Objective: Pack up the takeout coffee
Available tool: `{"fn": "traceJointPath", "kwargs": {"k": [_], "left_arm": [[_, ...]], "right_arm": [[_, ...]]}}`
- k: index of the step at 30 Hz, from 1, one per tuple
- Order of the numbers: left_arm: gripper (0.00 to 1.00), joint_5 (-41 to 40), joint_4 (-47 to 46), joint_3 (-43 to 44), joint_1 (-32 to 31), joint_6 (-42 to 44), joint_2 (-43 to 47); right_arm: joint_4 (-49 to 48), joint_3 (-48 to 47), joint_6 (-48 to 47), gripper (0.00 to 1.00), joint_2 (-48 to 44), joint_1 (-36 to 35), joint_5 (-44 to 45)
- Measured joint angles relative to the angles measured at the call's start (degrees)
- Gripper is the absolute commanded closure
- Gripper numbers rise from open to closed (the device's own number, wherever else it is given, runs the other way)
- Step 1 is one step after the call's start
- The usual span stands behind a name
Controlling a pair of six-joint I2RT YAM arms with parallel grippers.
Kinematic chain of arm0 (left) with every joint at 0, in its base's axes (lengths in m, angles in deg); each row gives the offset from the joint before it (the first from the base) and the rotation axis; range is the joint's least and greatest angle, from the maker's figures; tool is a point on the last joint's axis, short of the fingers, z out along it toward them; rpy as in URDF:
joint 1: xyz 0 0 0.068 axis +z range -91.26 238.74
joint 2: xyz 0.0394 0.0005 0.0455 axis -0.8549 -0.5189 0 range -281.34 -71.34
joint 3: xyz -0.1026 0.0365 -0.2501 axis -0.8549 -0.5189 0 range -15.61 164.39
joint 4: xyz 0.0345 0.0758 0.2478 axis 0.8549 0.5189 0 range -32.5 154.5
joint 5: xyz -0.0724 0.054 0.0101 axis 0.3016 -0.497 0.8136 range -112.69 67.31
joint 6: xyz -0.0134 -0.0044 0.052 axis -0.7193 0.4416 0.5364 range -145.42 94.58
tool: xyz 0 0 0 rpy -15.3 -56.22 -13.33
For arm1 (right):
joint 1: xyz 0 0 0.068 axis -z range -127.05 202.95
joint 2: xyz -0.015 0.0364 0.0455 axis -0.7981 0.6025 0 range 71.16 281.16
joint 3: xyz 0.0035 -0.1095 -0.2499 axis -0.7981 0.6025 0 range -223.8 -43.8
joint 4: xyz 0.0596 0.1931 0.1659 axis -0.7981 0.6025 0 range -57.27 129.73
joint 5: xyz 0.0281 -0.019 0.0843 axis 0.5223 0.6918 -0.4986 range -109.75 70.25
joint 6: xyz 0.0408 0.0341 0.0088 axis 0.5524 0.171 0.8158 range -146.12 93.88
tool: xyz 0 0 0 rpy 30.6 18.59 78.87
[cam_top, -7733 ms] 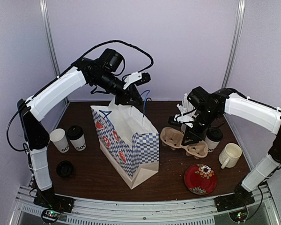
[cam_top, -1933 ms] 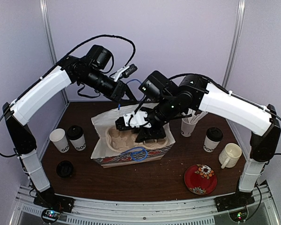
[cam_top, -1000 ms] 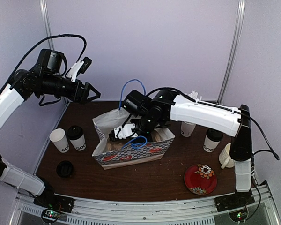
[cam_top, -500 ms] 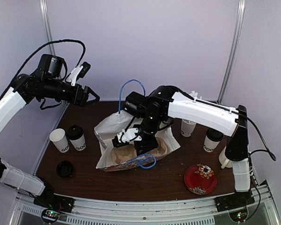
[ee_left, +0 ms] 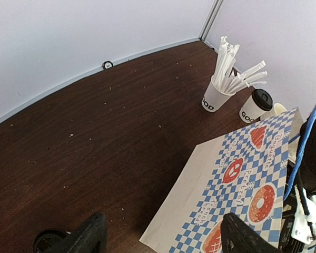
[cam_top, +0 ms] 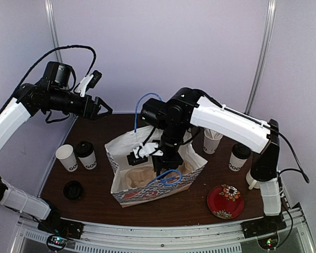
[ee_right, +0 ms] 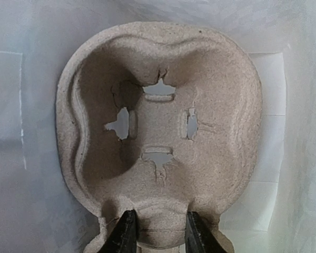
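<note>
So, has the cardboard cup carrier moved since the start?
Yes. The cup carrier stood just beyond the red plate; now it sits left of that plate, inside the checkered bag, pinched by the right gripper.

Four coffee cups (cam_top: 67, 157) (cam_top: 86, 154) (cam_top: 239, 157), one bag (cam_top: 147, 192), one cup carrier (ee_right: 163, 132) — one plate (cam_top: 225, 201)

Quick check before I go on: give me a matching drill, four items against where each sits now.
1 cup carrier
2 loose black lid
3 red plate
4 stirrer cup

A front right of the table
B inside the paper bag, pinched by the right gripper
C back right, beside a lidded cup
D front left

Pairs: 1-B; 2-D; 3-A; 4-C
</note>
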Motion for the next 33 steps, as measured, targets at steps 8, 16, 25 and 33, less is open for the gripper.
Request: {"fn": "traceJointPath", "kwargs": {"k": [8,16,25,33], "left_arm": [[0.22,0.7,0.0,0.0,0.3,-0.1,-0.5],[0.22,1.3,0.0,-0.4,0.3,-0.2,-0.6],[0.22,1.5,0.0,-0.9,0.3,-0.6,-0.9],[0.24,2.0,0.0,-0.9,0.3,-1.0,-1.0]], "right_arm": [[-8.4,2.6,1.4,0.69,0.1,0.0,8.7],[-15.2,8.5,1.3,0.67,1.9,0.0,12.9],[-16.2,11.1,0.3,0.54,4.0,0.0,12.5],[-15.0,11.1,0.3,0.41,3.9,0.0,12.0]]}}
